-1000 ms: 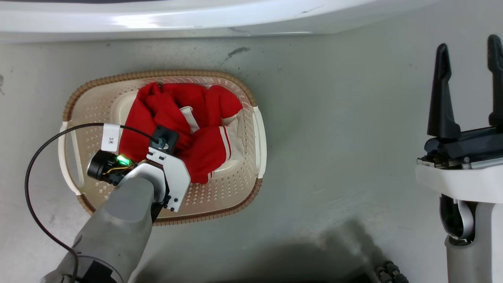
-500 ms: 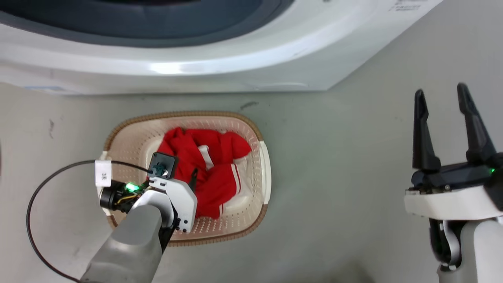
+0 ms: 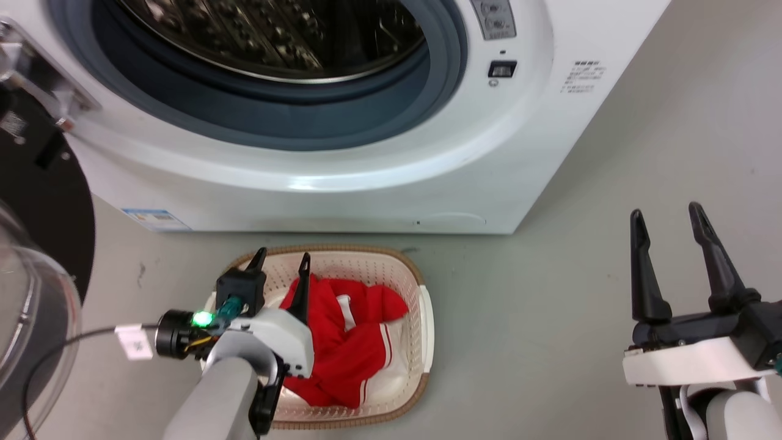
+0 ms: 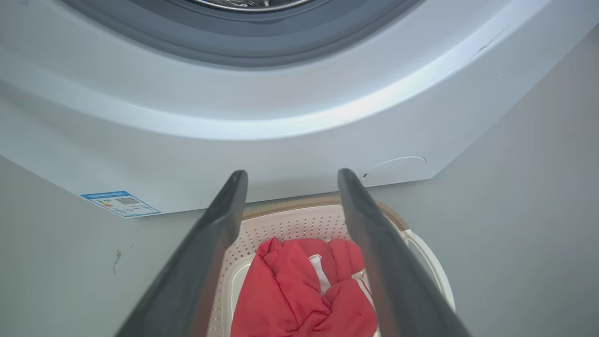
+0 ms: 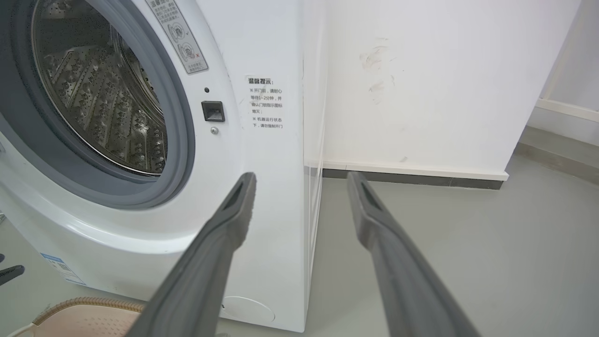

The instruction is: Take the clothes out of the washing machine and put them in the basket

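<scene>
Over left part of basket: left hand [image 3: 281, 258], spread wide, empty. Red clothes [image 3: 351, 357] heaped inside, just below and right of its fingers, free of them. Basket sits close under washing machine [image 3: 379, 183], ahead of the hand, so the carry is short. Visible drum [image 3: 275, 36] bare. Well aside, right hand [image 3: 666, 212] wide, empty.

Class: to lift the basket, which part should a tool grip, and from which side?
Probably the side handle at the right of the basket, approached from above: it is a slim bar clear of the clothes, while the left tool hangs over the other side.
</scene>
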`<state>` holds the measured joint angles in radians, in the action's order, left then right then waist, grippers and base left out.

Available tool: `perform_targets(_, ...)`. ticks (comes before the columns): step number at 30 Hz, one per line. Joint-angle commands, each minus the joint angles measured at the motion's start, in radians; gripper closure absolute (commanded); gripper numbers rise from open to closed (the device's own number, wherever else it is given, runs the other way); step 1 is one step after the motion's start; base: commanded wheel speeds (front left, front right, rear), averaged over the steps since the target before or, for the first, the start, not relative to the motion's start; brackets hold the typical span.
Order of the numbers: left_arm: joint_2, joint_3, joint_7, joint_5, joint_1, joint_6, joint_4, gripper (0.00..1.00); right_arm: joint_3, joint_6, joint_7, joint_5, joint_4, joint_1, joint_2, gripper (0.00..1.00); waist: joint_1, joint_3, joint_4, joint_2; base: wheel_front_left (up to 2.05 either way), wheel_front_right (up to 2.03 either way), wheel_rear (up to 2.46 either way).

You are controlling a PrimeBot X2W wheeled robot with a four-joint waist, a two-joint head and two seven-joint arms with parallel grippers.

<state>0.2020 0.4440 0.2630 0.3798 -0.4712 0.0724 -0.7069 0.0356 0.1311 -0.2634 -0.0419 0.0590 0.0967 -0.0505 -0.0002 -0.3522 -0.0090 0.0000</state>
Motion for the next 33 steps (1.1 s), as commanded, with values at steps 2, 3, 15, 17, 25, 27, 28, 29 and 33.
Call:
perform_targets(2, -0.005, -0.054, 0.002, -0.039, 0.075, 0.019, 0.088, 0.00, 0.001, -0.001, -0.002, -0.002, -0.008, -0.029, 0.001, 0.00, 0.0002, 0.074, 0.014, 0.0000, 0.00, 0.00, 0.00)
perform_targets(3, -0.008, -0.074, 0.002, -0.055, 0.100, 0.024, 0.128, 0.00, 0.004, -0.001, -0.002, -0.001, -0.009, -0.038, 0.000, 0.00, 0.0002, 0.088, 0.016, 0.0000, 0.00, 0.00, 0.00)
perform_targets(15, -0.068, -0.268, 0.002, -0.210, 0.341, 0.028, 0.421, 0.00, 0.001, -0.001, -0.002, -0.005, -0.025, -0.126, 0.001, 0.00, 0.0002, 0.228, 0.019, 0.0000, 0.00, 0.00, 0.00)
perform_targets(17, -0.081, -0.293, 0.002, -0.226, 0.374, 0.025, 0.456, 0.00, 0.000, -0.001, -0.002, -0.005, -0.027, -0.140, 0.001, 0.00, 0.0002, 0.250, 0.019, 0.0000, 0.00, 0.00, 0.00)
perform_targets(25, -0.115, -0.356, 0.002, -0.290, 0.472, 0.015, 0.557, 0.00, -0.007, -0.001, -0.002, -0.011, -0.036, -0.185, 0.001, 0.00, 0.0002, 0.312, 0.021, 0.0000, 0.00, 0.00, 0.00)
perform_targets(27, -0.121, -0.367, 0.002, -0.303, 0.486, 0.012, 0.578, 0.00, -0.007, -0.001, -0.002, -0.014, -0.038, -0.190, 0.001, 0.00, 0.0002, 0.323, 0.021, 0.0000, 0.00, 0.00, 0.00)
perform_targets(28, -0.124, -0.372, 0.002, -0.307, 0.491, 0.009, 0.589, 0.00, -0.007, -0.001, -0.002, -0.015, -0.038, -0.193, 0.001, 0.00, 0.0002, 0.327, 0.021, 0.0000, 0.00, 0.00, 0.00)
perform_targets(29, -0.126, -0.376, 0.002, -0.311, 0.497, 0.008, 0.600, 0.00, -0.007, -0.001, -0.002, -0.015, -0.039, -0.197, 0.001, 0.00, 0.0002, 0.331, 0.021, 0.0000, 0.00, 0.00, 0.00)
perform_targets(33, -0.133, -0.389, 0.002, -0.323, 0.519, -0.001, 0.623, 0.00, -0.010, -0.001, -0.002, -0.016, -0.041, -0.209, 0.001, 0.00, 0.0002, 0.345, 0.023, 0.0000, 0.00, 0.00, 0.00)
